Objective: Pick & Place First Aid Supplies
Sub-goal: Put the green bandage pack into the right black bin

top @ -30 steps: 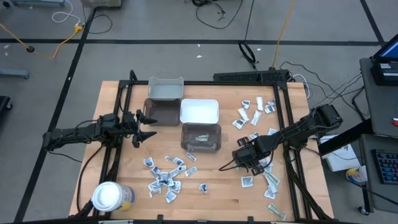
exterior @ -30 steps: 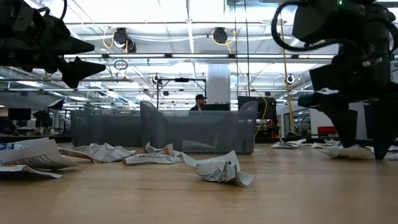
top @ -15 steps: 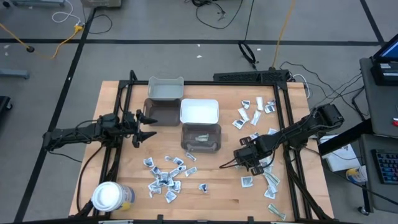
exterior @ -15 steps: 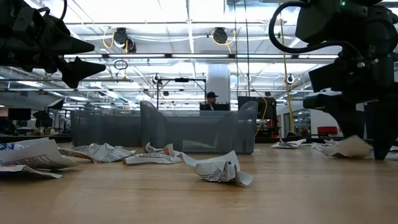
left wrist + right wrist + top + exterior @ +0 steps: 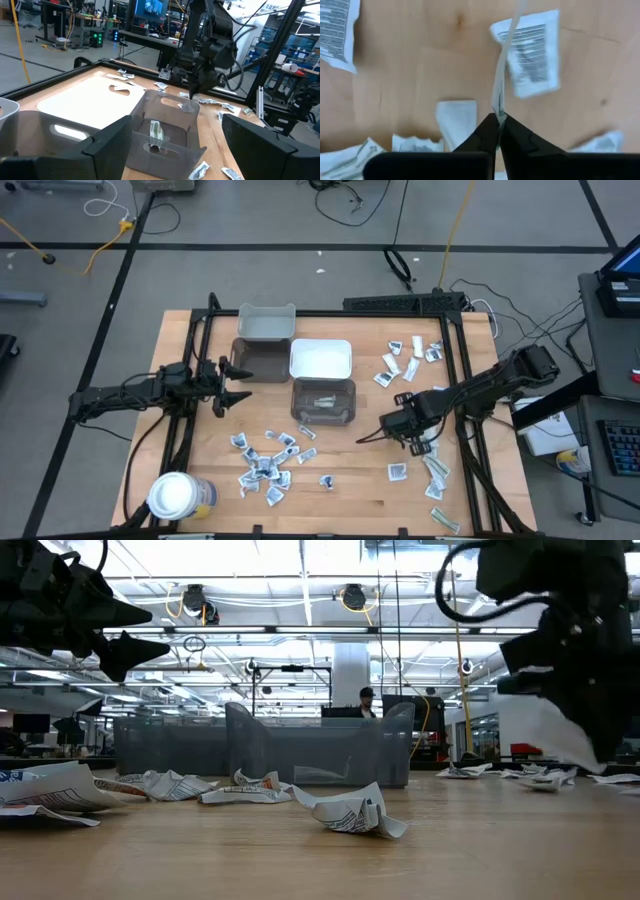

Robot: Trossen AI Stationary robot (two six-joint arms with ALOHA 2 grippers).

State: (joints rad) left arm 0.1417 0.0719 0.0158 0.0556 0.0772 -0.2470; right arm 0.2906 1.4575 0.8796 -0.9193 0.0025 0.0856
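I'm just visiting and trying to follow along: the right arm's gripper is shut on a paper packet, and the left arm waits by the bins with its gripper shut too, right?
Not quite. The left gripper is open: the high view shows its fingers spread apart beside the bins. The rest holds: the right gripper is shut on a paper packet, as the right wrist view shows.

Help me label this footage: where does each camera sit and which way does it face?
High: overhead, straight down; both arms, table.
Low: table height, level toward room; left gripper, right gripper's packet.
Left wrist: past own fingers toward grey bin.
Right wrist: down at table; right gripper pinching packet.
Shared: high and left wrist show grey bin.
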